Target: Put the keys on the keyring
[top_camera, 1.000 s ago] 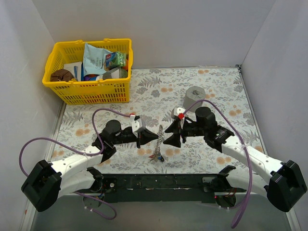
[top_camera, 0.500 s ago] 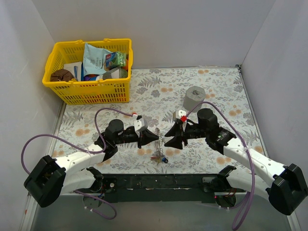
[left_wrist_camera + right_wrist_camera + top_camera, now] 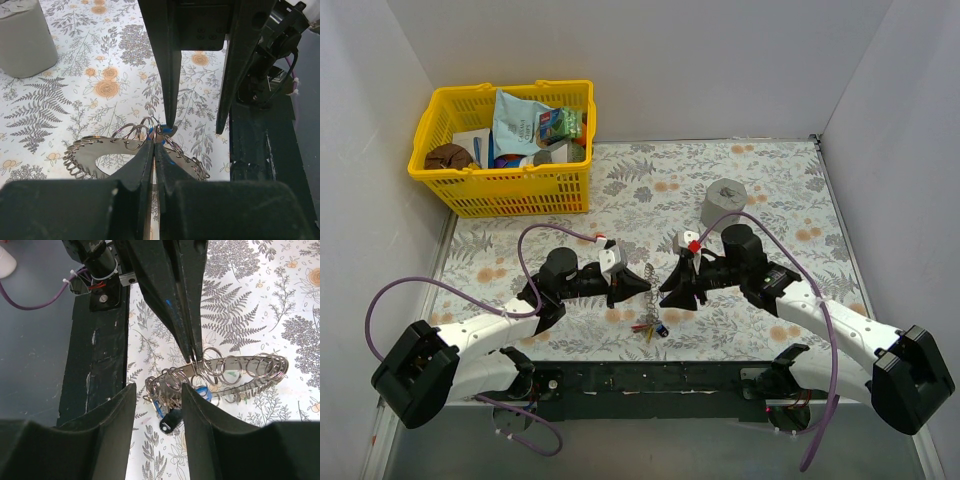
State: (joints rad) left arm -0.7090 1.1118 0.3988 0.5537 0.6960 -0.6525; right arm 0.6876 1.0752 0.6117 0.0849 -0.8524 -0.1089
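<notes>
Top view: keyring (image 3: 649,284) spans the gap between left gripper (image 3: 641,286) and right gripper (image 3: 670,292), with keys (image 3: 648,326) clustered at its near end above floral table (image 3: 770,190).
Left wrist: left gripper's fingers pinch the keyring tightly.
Right wrist: right gripper's fingers are parted, straddling the keyring's key-bearing end and grasping nothing.

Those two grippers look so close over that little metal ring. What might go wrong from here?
The left gripper pinches the keyring only with its very fingertips, so the thin metal might slip free. The open right gripper hangs right beside it, so the two might bump. The keys are tiny next to those fingers, probably easy to fumble.
</notes>
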